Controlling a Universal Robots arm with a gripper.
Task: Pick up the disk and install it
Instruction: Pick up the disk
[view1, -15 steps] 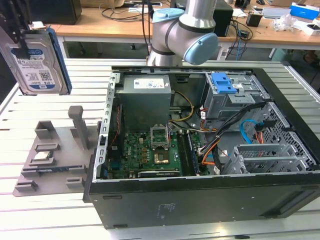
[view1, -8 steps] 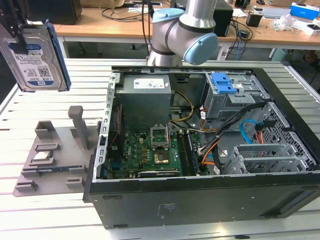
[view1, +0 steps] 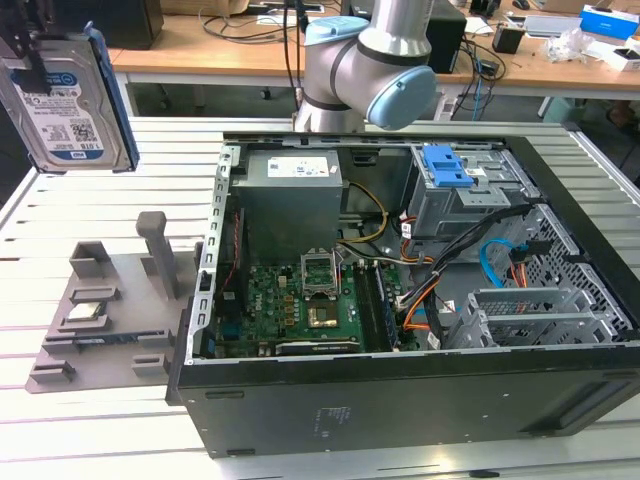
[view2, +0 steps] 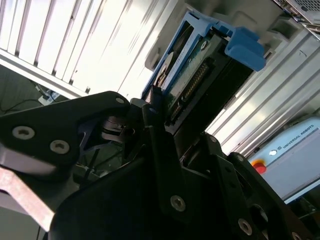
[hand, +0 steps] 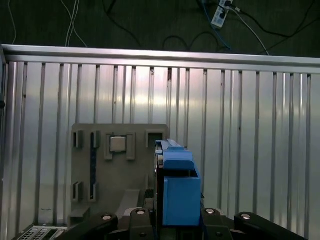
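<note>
The disk (view1: 70, 95) hangs in the air at the exterior view's far left, high above the slatted table. It is a silver drive with a white-and-blue label, standing on edge inside a blue carrier rail. My gripper (view1: 33, 68) is shut on the disk from above. In the second wrist view the black fingers (view2: 155, 130) clamp the disk (view2: 192, 80) on both flat sides. In the first wrist view the disk's blue carrier (hand: 177, 187) sticks out from the gripper (hand: 170, 222), above the grey fixture.
The open computer case (view1: 400, 400) lies at the table's middle, with its grey drive bay and blue latch (view1: 447, 167) at the back right. A grey fixture (view1: 120, 285) holding a small square chip (view1: 88, 310) lies below the disk. The arm's base (view1: 345, 70) stands behind the case.
</note>
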